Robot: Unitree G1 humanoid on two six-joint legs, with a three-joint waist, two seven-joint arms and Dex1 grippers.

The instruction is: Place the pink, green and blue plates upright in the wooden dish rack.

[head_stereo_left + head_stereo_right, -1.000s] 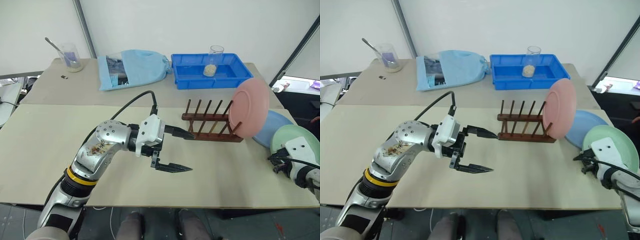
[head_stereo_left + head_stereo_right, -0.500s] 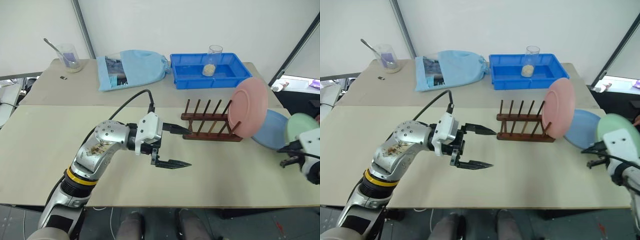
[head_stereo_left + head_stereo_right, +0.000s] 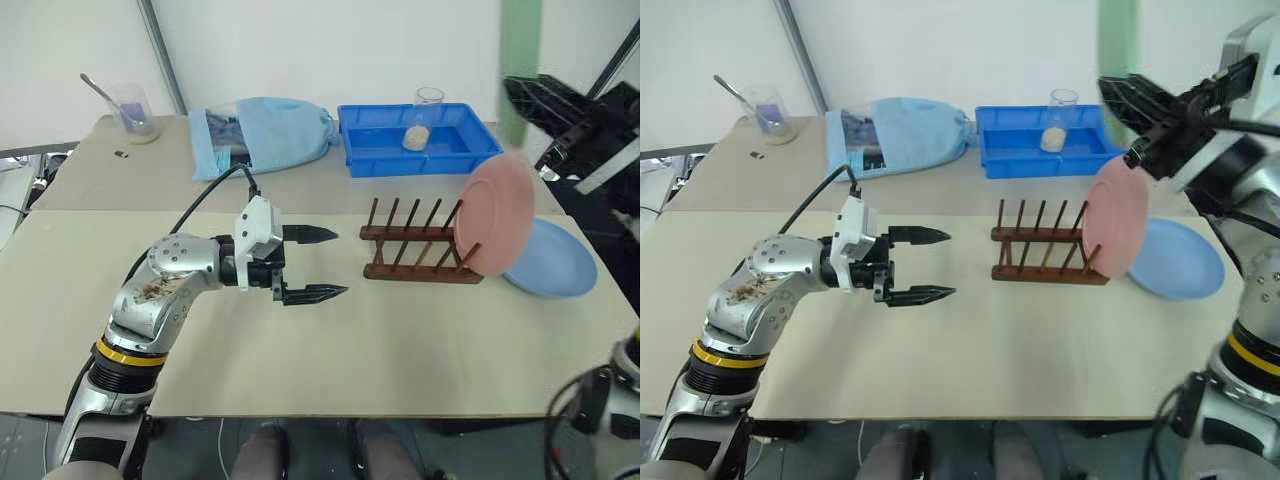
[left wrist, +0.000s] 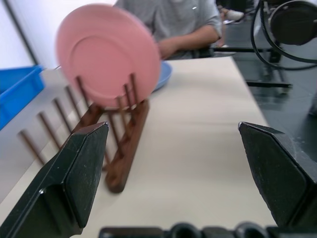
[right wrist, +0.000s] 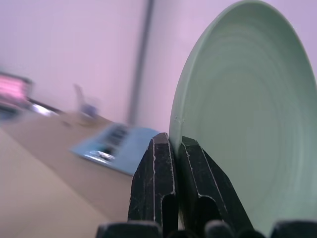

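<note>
Plates first, operator: green plate is up in the air, edge-on in your head views, its rim pinched between the closed fingers of the right gripper, high above the far right side of the table; pink plate stands upright, leaning slightly, in the right end of the wooden dish rack; blue plate lies flat on the table just right of the rack, partly behind the pink one. Left gripper hovers level over the table left of the rack, fingers spread wide, pointing at the rack, nothing between them. Farther back you have a blue tray with a clear cup, a light-blue bag, and a beaker with a spoon at the far left corner; a person in a grey shirt sits beyond the rack in the left wrist view.
</note>
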